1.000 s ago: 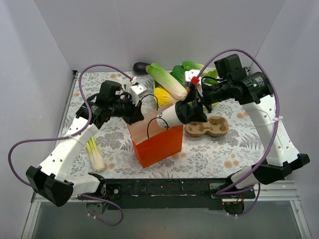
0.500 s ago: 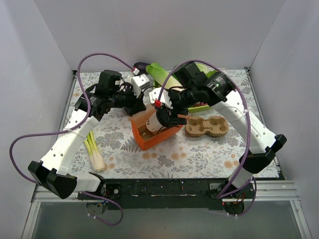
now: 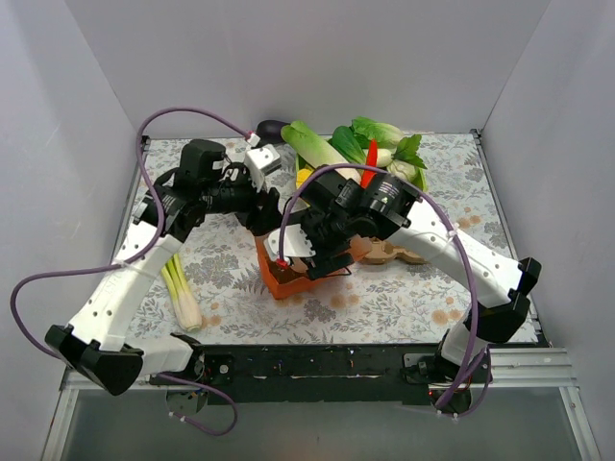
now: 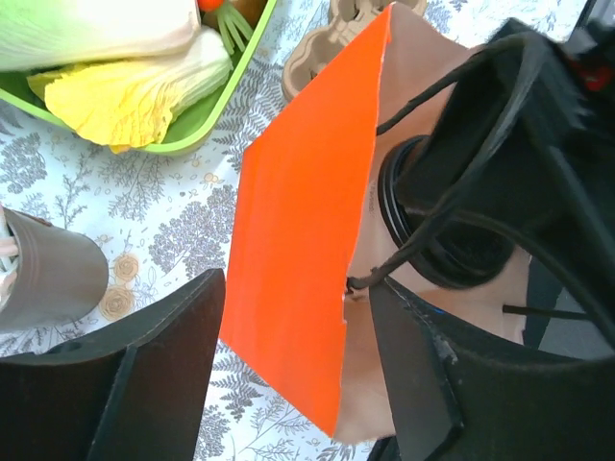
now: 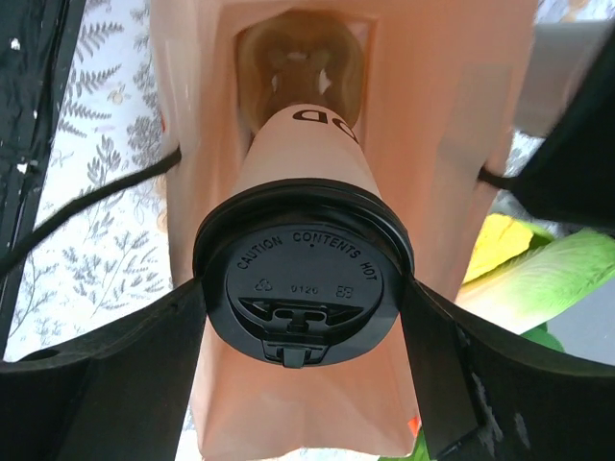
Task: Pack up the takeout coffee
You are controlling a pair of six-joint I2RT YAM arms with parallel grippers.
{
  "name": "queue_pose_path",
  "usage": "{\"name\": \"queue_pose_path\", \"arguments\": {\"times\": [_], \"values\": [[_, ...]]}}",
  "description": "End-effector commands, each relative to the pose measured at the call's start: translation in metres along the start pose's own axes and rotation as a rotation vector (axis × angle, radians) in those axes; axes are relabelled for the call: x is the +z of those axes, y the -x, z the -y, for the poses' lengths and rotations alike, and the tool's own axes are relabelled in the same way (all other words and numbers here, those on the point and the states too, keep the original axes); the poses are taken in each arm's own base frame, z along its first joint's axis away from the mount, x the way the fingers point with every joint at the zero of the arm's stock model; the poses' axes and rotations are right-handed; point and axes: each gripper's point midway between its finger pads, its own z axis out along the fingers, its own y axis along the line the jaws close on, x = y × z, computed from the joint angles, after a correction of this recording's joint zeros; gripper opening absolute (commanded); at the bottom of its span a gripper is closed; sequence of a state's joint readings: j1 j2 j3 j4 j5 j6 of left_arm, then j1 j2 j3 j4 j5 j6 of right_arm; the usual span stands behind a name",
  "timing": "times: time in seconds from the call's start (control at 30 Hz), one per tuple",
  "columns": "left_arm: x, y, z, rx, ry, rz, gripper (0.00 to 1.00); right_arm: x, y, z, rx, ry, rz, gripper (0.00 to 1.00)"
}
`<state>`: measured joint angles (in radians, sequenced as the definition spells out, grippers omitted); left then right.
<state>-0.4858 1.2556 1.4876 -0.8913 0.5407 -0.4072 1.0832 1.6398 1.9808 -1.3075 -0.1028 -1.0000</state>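
Item: takeout coffee, cream cup with a black lid. It is clamped at the lid between the fingers of the right gripper, within the mouth of the orange bag. The long axis runs straight away from that gripper, base first, toward a brown pulp tray on the bag's floor. By my judgement the base is not yet seated.

Left gripper: its fingers sit astride the bag's wall; they are opening, not pinching it.
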Motion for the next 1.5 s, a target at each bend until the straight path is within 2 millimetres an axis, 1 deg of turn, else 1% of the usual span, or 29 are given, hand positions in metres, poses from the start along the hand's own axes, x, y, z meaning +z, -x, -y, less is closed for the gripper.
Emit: {"name": "queue_pose_path", "arguments": {"times": [0.0,0.03,0.07,0.1,0.13,0.17,0.2,0.23,0.27,0.3,0.33,0.43,0.47,0.53,0.6,0.73,0.83,0.93,1.07,1.27,1.37,1.47], "values": [[-0.034,0.022,0.021,0.042,-0.004,0.101,0.63,-0.015,-0.023,-0.015,-0.026,-0.03,-0.077,0.01],[-0.035,0.021,0.021,0.043,-0.005,0.1,0.63,-0.015,-0.027,-0.023,-0.029,-0.017,-0.081,0.01],[-0.035,0.019,0.023,0.043,-0.01,0.098,0.64,-0.02,-0.03,-0.031,-0.037,-0.02,-0.075,0.01],[-0.035,0.017,0.023,0.046,-0.01,0.097,0.64,-0.014,-0.038,-0.042,-0.049,0.009,-0.092,0.01],[-0.038,0.016,0.025,0.049,-0.008,0.103,0.64,-0.015,-0.043,-0.045,-0.056,0.001,-0.106,0.01],[-0.037,0.014,0.024,0.047,-0.008,0.099,0.64,-0.022,-0.047,-0.046,-0.071,-0.034,-0.114,0.01],[-0.035,0.009,0.025,0.046,-0.01,0.095,0.64,-0.024,-0.047,-0.039,-0.095,-0.076,-0.112,0.01],[-0.034,0.007,0.024,0.041,-0.009,0.094,0.64,-0.02,-0.057,-0.038,-0.105,-0.098,-0.158,0.01],[-0.032,0.006,0.024,0.037,-0.011,0.092,0.64,-0.025,-0.058,-0.032,-0.12,-0.139,-0.162,0.01],[-0.03,0.006,0.023,0.036,-0.011,0.096,0.64,-0.025,-0.059,-0.027,-0.135,-0.162,-0.171,0.01],[-0.029,0.006,0.023,0.027,-0.014,0.096,0.64,-0.025,-0.058,-0.02,-0.162,-0.194,-0.174,0.01],[-0.023,0.007,0.019,0.02,-0.015,0.095,0.64,-0.022,-0.053,-0.011,-0.218,-0.223,-0.158,0.01],[-0.021,0.006,0.018,0.016,-0.012,0.091,0.64,-0.016,-0.055,-0.013,-0.233,-0.211,-0.161,0.01],[-0.019,0.005,0.014,0.011,0.001,0.089,0.64,-0.01,-0.057,-0.011,-0.258,-0.215,-0.166,0.01],[-0.018,0.003,0.012,0.007,0.008,0.086,0.64,0.001,-0.06,-0.012,-0.291,-0.203,-0.175,0.01],[-0.016,-0.004,0.009,-0.009,0.026,0.071,0.64,0.012,-0.063,-0.019,-0.309,-0.173,-0.164,0.01],[-0.015,-0.008,0.008,-0.019,0.034,0.064,0.64,0.014,-0.066,-0.029,-0.304,-0.14,-0.16,0.01],[-0.015,-0.011,0.008,-0.022,0.036,0.058,0.64,0.013,-0.069,-0.034,-0.268,-0.126,-0.139,0.01],[-0.011,-0.016,0.007,-0.023,0.027,0.047,0.64,0.01,-0.068,-0.035,-0.224,-0.127,-0.084,0.01],[-0.004,-0.025,0.006,-0.025,0.009,0.022,0.64,0.011,-0.073,-0.018,-0.108,-0.138,-0.029,0.01],[-0.003,-0.027,0.008,-0.035,-0.005,0.017,0.64,0.015,-0.076,-0.015,-0.08,-0.118,-0.038,0.01],[-0.001,-0.03,0.008,-0.044,-0.011,0.011,0.64,0.018,-0.074,-0.014,-0.054,-0.118,-0.019,0.01]]}}
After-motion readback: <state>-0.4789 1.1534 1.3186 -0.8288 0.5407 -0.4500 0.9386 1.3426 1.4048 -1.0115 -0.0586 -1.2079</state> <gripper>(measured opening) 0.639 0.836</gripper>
